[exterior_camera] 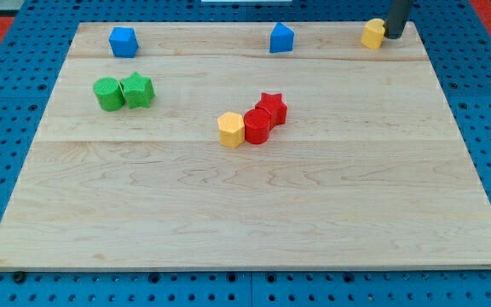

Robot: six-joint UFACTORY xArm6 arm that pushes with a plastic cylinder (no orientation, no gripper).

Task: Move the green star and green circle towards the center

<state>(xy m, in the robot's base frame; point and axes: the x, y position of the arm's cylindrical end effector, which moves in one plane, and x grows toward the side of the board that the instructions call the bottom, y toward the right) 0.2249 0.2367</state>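
My tip [394, 36] sits at the upper right of the frame, touching the right side of a yellow block [372, 34] at the bench's [228, 213] top edge; the arm has no gripper, only this rod, and holds nothing. The green circle [107, 94] and green star [137, 89] lie touching at upper left, well apart from my tip. Near the centre a yellow hexagon [230, 130], red cylinder [257, 126] and red star [271, 108] touch in a row, and two blue blocks [123, 42] [281, 38] sit along the top.

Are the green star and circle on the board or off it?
On: green star and green circle sit touching on the board, view's left.
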